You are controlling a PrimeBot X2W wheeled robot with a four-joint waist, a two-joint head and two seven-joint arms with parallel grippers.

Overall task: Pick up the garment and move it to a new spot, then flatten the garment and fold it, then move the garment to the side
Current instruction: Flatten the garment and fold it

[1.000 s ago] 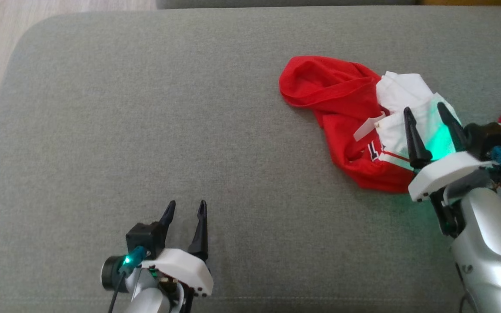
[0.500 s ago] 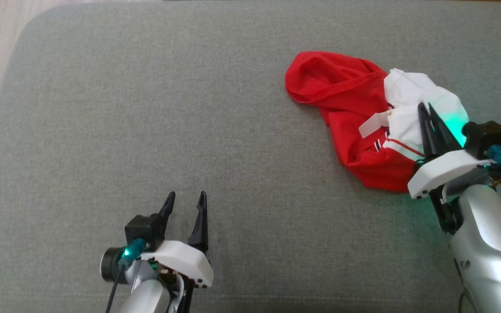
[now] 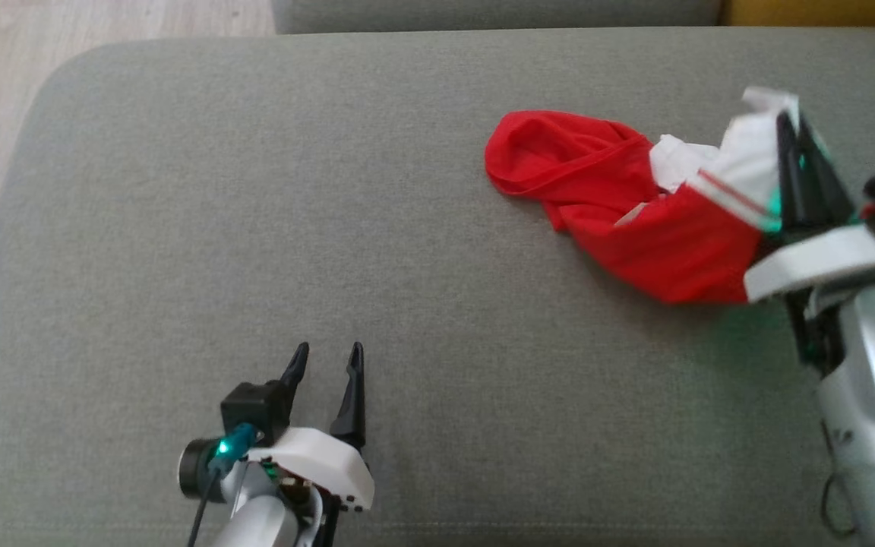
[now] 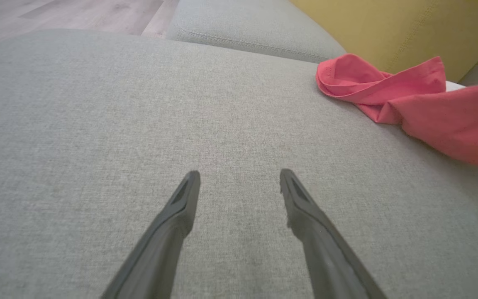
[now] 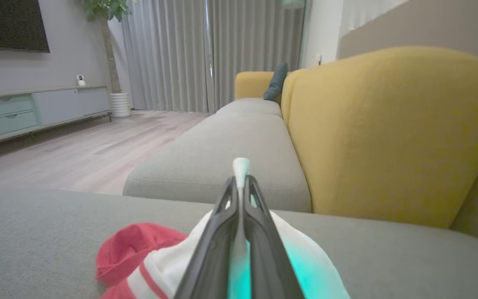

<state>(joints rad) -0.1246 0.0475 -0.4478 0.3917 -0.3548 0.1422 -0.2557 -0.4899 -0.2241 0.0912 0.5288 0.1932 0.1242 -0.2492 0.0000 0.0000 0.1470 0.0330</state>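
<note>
Two grippers show in the head view. The right gripper (image 3: pixel 793 121), at the right edge of the grey cushion (image 3: pixel 331 190), is clamped on the white panel of the red-and-white garment (image 3: pixel 635 235). That end is drawn up toward the fingers, while the red bulk lies on the cushion's right half. The left gripper (image 3: pixel 327 349) hovers spread and empty over the cushion's front, well apart from the cloth.

From the left wrist, both fingers stand wide above bare cushion, with red folds lying further back on it.

From the right wrist, the fingers press together with a thin nub of white fabric poking past their tips. The rest drapes down onto the cushion.

The garment looks light, limp and thin. It will likely sag and trail rather than hold shape, and could slip from so small a pinch. A hemmed edge or the striped band should give a firmer hold than a single loose layer.
</note>
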